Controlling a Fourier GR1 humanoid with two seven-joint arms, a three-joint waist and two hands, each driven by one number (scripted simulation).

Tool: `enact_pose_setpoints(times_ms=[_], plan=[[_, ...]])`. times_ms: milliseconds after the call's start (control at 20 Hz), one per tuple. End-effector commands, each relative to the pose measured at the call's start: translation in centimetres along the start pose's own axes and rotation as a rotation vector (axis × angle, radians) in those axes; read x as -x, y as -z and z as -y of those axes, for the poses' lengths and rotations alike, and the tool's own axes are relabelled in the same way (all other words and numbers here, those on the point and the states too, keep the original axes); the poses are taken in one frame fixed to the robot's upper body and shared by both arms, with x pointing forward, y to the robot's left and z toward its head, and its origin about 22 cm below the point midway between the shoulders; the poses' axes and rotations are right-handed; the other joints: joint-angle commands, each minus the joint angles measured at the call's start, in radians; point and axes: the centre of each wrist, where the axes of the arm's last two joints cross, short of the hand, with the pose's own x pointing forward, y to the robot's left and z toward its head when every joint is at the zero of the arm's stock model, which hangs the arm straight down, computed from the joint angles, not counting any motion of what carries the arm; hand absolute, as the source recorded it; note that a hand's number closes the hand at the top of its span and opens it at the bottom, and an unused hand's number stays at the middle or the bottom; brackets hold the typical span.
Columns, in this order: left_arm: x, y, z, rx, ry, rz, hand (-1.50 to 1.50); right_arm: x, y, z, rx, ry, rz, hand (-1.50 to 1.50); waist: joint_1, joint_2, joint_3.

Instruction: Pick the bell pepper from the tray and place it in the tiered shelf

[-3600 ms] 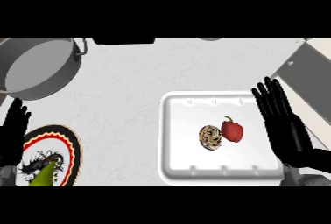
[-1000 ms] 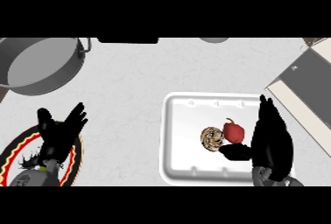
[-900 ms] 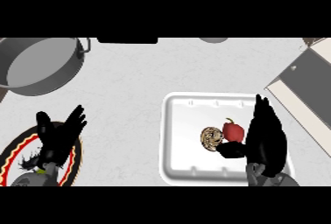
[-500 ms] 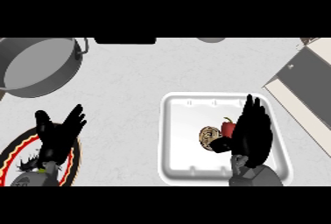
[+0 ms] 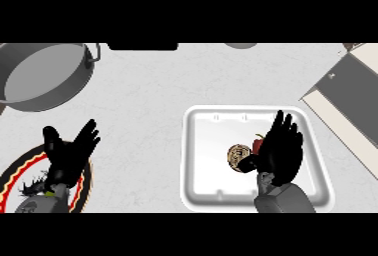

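A white tray (image 5: 207,150) lies on the counter right of centre. In it, only a sliver of the red bell pepper (image 5: 257,144) shows, next to a round brown cookie-like item (image 5: 238,154). My right hand (image 5: 280,150) lies over the pepper with fingers straight, pointing away from me, and hides most of it. My left hand (image 5: 66,155) rests open above a plate at the lower left. The tiered shelf (image 5: 347,95) shows at the right edge.
A grey pot (image 5: 40,75) stands at the upper left. A white plate with a black, red and yellow rim (image 5: 15,175) lies under my left hand, with a small item on it. Bare counter lies between plate and tray.
My right hand has moved left over the tray and now covers most of the bell pepper. My left hand has come in over the plate and since stayed there.
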Motion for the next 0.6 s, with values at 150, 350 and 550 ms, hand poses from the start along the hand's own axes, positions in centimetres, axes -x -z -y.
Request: enact_pose_setpoints(times_ms=[150,350,550], plan=[[1.1,-0.5,-0.4,0.004,0.004,0.015,0.00,1.7,1.3,-2.3,0.043,-0.031,-0.199,-1.50,-0.002,-0.001,0.000],[1.2,-1.8,0.3,-0.009,0.012,0.003,0.00,0.4,2.2,-1.9,0.052,-0.047,-0.191,-1.50,0.004,-0.002,0.000],[-0.4,-0.9,-0.2,-0.008,0.007,-0.010,0.00,2.6,3.1,-3.5,0.061,-0.033,-0.155,-1.50,-0.002,-0.001,0.001]])
